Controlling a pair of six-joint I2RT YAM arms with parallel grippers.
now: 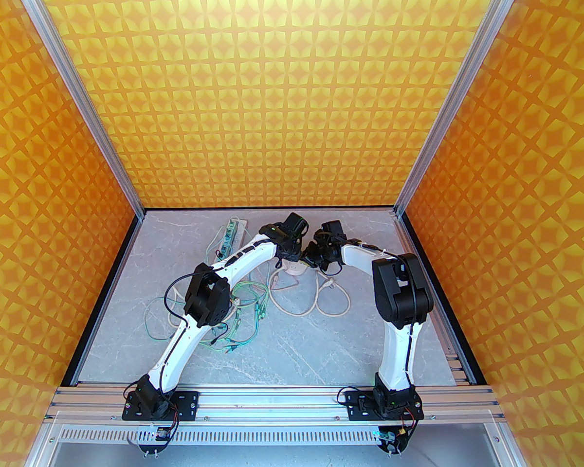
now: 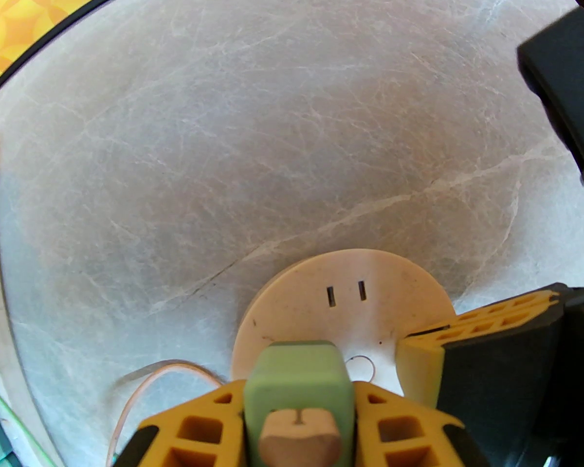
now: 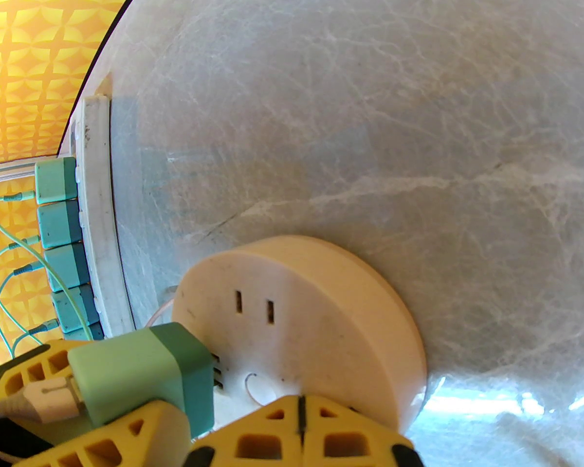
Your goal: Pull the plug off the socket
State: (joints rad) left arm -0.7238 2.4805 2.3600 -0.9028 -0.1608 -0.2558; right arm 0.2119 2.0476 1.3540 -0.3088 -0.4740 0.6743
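Note:
A round cream socket (image 1: 294, 268) (image 2: 321, 304) (image 3: 311, 309) lies on the marble table between both arms. A green plug (image 2: 297, 382) (image 3: 141, 377) with a beige cable stub sits at the socket's left side. My left gripper (image 2: 299, 399) (image 1: 292, 256) is shut on it, yellow fingers (image 3: 126, 431) on either side. In the right wrist view the plug's dark prongs (image 3: 216, 370) show partly between plug and socket face. My right gripper (image 3: 299, 423) (image 1: 314, 258) is shut, its fingertips together and resting on the socket's top, beside the plug.
A white power strip (image 3: 97, 212) (image 1: 231, 234) carrying several teal plugs lies to the left near the back wall. Green cables (image 1: 233, 319) tangle under the left arm, and cream cable loops (image 1: 316, 302) lie in front of the socket.

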